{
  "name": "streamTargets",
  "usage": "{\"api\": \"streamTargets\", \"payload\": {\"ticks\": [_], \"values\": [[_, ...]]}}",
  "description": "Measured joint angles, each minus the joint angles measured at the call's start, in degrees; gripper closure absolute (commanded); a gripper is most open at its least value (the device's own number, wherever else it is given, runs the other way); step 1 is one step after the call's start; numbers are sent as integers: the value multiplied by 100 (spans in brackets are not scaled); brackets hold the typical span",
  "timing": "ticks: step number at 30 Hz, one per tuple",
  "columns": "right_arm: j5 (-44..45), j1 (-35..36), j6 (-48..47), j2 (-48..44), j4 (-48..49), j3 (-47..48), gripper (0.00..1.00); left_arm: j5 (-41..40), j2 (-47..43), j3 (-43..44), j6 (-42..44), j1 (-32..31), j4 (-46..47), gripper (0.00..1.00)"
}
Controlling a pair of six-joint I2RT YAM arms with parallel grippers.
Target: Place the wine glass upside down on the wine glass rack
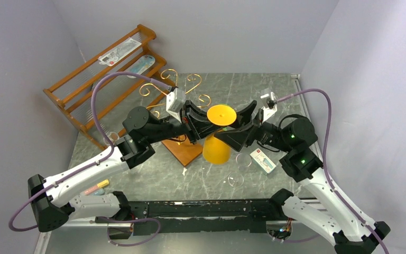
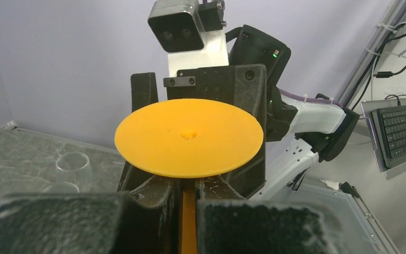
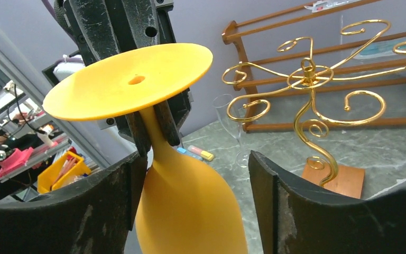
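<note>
The orange wine glass (image 1: 216, 150) hangs upside down above the table, foot disc on top and bowl below. My left gripper (image 1: 205, 127) is shut on its thin stem just under the foot; the stem (image 2: 188, 211) shows between the shut fingers. My right gripper (image 1: 233, 132) is open around the bowl (image 3: 190, 211): its left finger (image 3: 84, 211) lies against the bowl and its right finger (image 3: 317, 211) stands clear of it. The gold scroll-armed rack (image 1: 186, 84) on its orange-brown base (image 1: 182, 149) stands just left of and behind the glass, and it also shows in the right wrist view (image 3: 306, 79).
A stepped wooden slatted shelf (image 1: 105, 74) holding packets stands at the back left. Clear glasses (image 1: 236, 177) lie near the front, and one (image 3: 232, 121) stands by the rack. A small card (image 1: 263, 160) lies to the right. Markers (image 1: 98, 186) lie front left.
</note>
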Motion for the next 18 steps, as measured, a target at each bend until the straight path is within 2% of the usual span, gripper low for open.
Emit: {"api": "streamTargets", "payload": {"ticks": [7,13,14,18], "values": [[-264,24,295,63,385,-179,60,138,0,-188,-24,9,190,95],[-573,37,396,221,739,-181,97,262,-13,-343,-157,70,520,95],[-597,37,398,236,763,-181,100,273,-31,-382,-181,76,579,95],[-654,48,415,260,835,-192,100,278,-76,-501,-229,79,769,93]]}}
